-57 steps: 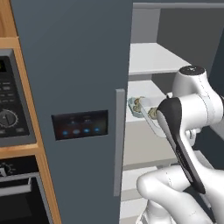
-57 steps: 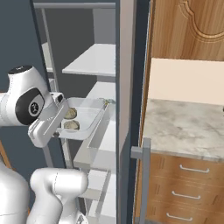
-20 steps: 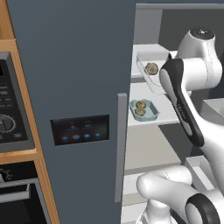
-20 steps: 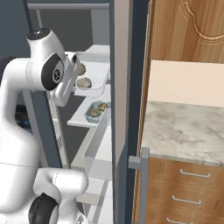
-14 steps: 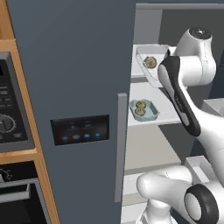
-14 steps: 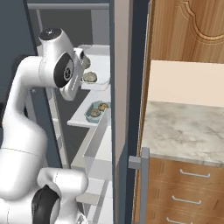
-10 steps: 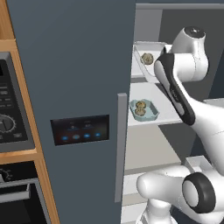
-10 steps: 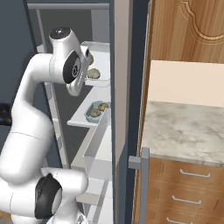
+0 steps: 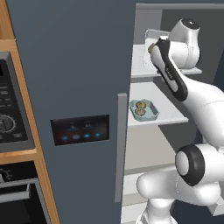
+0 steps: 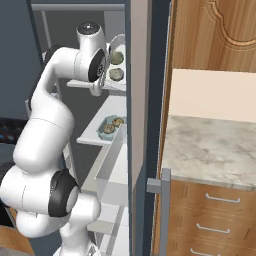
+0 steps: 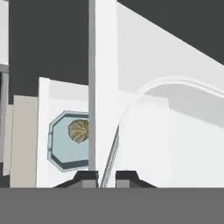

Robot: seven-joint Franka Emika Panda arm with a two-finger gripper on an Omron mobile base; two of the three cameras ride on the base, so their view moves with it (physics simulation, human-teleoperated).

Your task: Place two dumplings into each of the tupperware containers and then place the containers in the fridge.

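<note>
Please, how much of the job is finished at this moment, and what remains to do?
One container with two dumplings already sits on a middle shelf of the open fridge. The gripper is closed on the rim of the second container, tilted at the upper shelf with its two dumplings inside. Left: set it flat, let go, and draw the arm out.

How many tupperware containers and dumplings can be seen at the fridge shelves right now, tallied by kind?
tupperware containers: 2 (upper container, lower container)
dumplings: 4 (two in the upper one, two in the lower one)
Total: 6
</note>
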